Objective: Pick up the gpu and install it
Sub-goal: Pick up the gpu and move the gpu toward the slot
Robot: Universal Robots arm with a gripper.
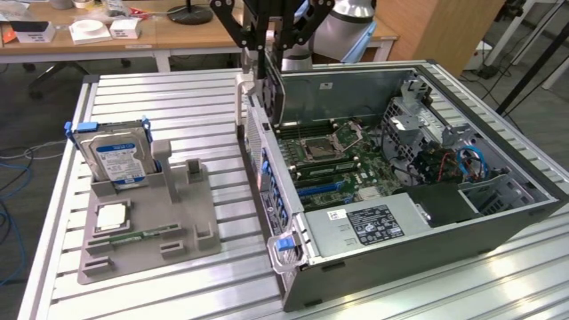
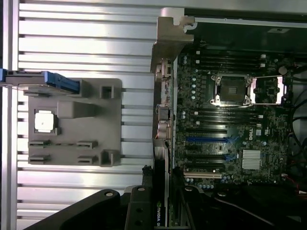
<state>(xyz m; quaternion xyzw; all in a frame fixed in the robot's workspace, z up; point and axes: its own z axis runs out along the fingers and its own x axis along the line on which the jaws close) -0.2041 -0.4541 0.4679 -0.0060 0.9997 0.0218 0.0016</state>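
The open computer case [image 1: 498, 200] lies on its side, motherboard [image 1: 329, 153] facing up for access. In the exterior view, a grey holder [image 1: 151, 227] at nine o'clock props the hard drive [image 1: 114, 157] upright. At twelve o'clock the claw [image 1: 271, 45] pinches the graphics card [image 1: 274, 93] edge-down over the case's rear wall.

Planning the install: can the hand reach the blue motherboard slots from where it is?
Probably yes. The hand, holding the gpu, hangs at the rear edge of the open case, and nothing covers the blue slots.
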